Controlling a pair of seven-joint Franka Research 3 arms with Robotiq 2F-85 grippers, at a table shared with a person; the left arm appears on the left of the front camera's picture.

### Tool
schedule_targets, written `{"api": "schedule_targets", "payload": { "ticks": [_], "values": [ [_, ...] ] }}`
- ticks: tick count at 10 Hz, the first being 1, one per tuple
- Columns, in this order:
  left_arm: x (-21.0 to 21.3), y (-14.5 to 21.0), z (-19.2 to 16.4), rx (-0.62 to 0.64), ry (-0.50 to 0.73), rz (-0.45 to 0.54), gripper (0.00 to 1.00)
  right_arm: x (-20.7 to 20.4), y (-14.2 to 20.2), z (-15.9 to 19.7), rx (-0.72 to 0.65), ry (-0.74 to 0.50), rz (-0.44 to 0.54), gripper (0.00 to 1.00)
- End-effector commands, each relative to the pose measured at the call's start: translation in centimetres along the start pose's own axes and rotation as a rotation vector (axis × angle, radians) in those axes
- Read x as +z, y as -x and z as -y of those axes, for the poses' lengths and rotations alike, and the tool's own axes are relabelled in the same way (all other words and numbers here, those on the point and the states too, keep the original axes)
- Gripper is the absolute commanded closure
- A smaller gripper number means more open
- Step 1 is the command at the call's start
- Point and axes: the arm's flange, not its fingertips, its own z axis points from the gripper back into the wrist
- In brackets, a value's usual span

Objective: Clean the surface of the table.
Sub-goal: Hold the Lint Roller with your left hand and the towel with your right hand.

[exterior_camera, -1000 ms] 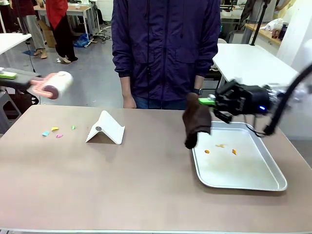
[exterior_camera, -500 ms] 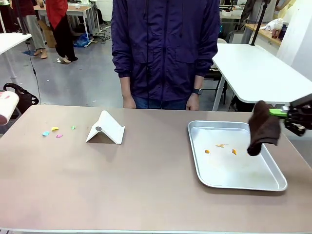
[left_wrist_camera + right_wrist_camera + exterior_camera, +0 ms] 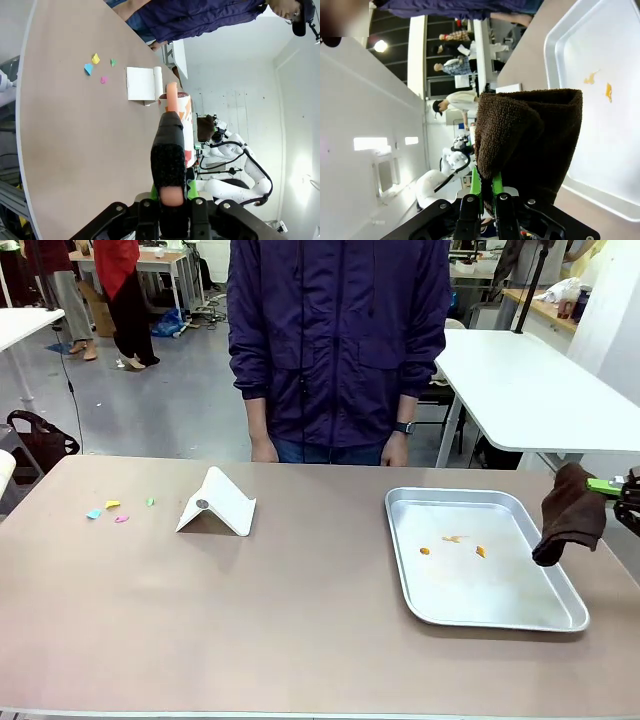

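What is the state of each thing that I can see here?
table, not yet clean
left gripper, shut on the lint roller
right gripper, shut on the brown cloth
brown cloth, hanging, lifted off the table
silver tray, flat, orange crumbs inside
white stand, upright on the table
paper scraps, loose on the table

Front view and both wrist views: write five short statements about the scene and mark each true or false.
1. The right gripper is shut on a brown cloth. True.
2. The silver tray holds small orange bits. True.
3. The coloured scraps lie in the tray. False: they lie on the table, left of the white stand.
4. The left gripper is open and empty. False: it is shut on a lint roller.
5. The person's hands touch the tray. False: they hang at the person's sides.
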Motion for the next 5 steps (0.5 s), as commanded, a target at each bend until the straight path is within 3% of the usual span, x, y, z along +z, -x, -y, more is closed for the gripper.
{"api": "schedule_targets", "payload": {
  "ticks": [1,5],
  "values": [
    [-0.10,0.37,0.16,-0.005,0.001,-0.010,1.00,0.08,0.20,-0.24,0.003,-0.014,-0.010,1.00],
    [-0.10,0.37,0.16,-0.005,0.001,-0.010,1.00,0.08,0.20,-0.24,0.003,-0.014,-0.010,1.00]
  ]
}}
